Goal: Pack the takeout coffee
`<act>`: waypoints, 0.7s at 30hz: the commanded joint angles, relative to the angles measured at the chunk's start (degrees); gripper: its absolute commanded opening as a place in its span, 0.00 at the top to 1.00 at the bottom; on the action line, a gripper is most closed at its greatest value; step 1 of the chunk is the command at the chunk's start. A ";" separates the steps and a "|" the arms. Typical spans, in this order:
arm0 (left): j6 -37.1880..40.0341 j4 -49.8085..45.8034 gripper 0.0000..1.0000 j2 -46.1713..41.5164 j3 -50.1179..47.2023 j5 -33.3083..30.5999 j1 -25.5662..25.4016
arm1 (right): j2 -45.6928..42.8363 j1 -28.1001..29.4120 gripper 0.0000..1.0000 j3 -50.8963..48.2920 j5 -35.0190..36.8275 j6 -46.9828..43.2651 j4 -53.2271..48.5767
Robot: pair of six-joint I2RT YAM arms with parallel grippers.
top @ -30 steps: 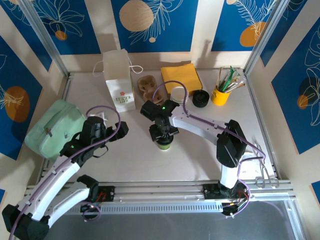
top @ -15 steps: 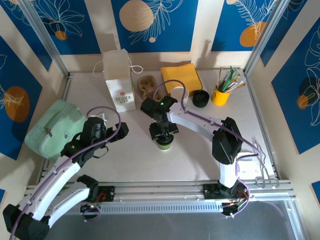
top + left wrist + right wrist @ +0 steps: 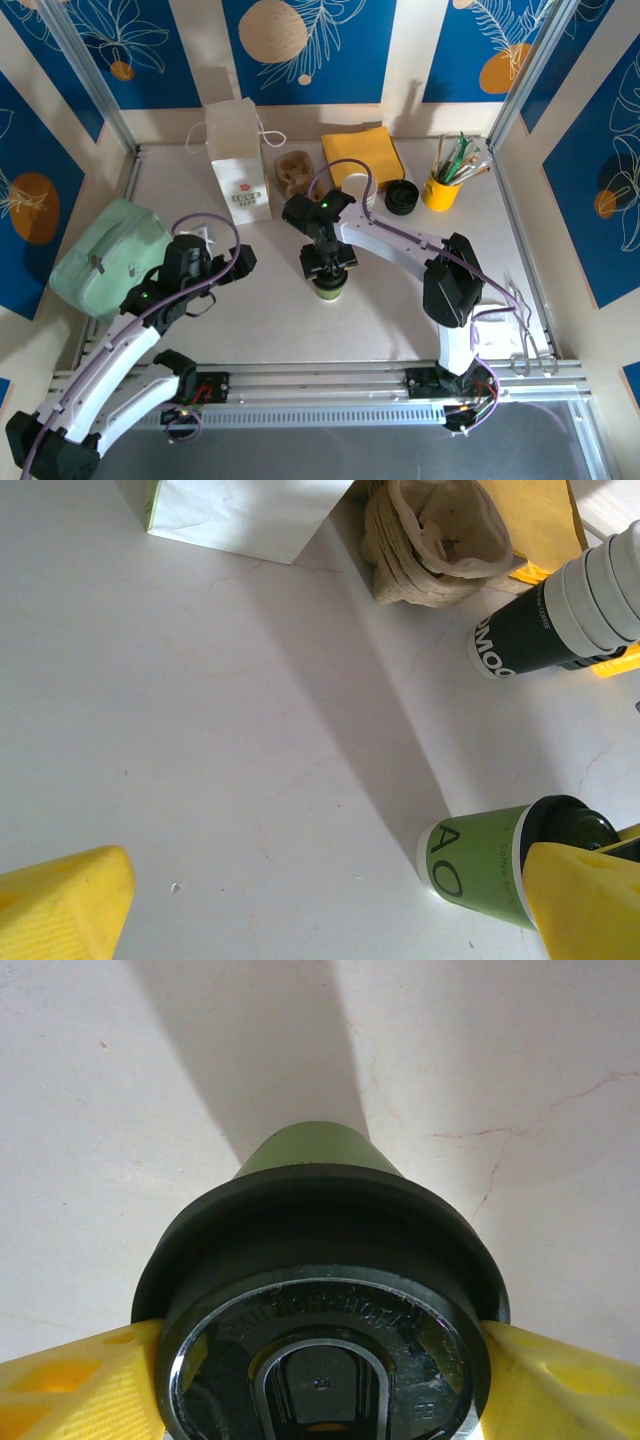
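The takeout coffee (image 3: 327, 288), a green paper cup under a black lid (image 3: 320, 1260), stands upright on the table a little left of centre. My right gripper (image 3: 327, 268) comes down on it from above. Its yellow fingers (image 3: 70, 1380) press both sides of the lid, so it is shut on the cup. In the left wrist view the cup (image 3: 480, 865) stands at the lower right. My left gripper (image 3: 240, 262) hovers to the cup's left, open and holding nothing (image 3: 325, 905). The white paper bag (image 3: 238, 165) stands upright at the back left.
A brown cup carrier (image 3: 293, 172) and yellow napkins (image 3: 362, 152) lie at the back. A stack of cups (image 3: 560, 615), black lids (image 3: 401, 196) and a yellow cup of sticks (image 3: 440, 185) stand back right. A green pouch (image 3: 105, 255) lies at the left edge.
The right jaws have stayed on the lid and the right arm's elbow has shifted a little left. The cup and the left arm have stayed put.
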 commanded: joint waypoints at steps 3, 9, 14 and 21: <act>-0.49 0.27 0.01 -1.18 -0.33 0.54 0.89 | -0.36 -0.72 0.27 -2.23 1.98 0.27 -3.60; -0.52 -0.08 0.01 -1.44 -0.24 0.66 0.99 | -4.37 -4.33 0.27 -4.32 3.11 -0.60 -3.75; -0.56 -0.03 0.01 -1.45 -0.33 0.67 1.06 | -6.96 -9.02 0.27 -5.80 4.97 -1.89 -4.21; -0.56 0.10 0.01 -1.28 -0.07 0.89 1.20 | -10.83 -18.41 0.27 -8.73 3.94 -5.17 -1.26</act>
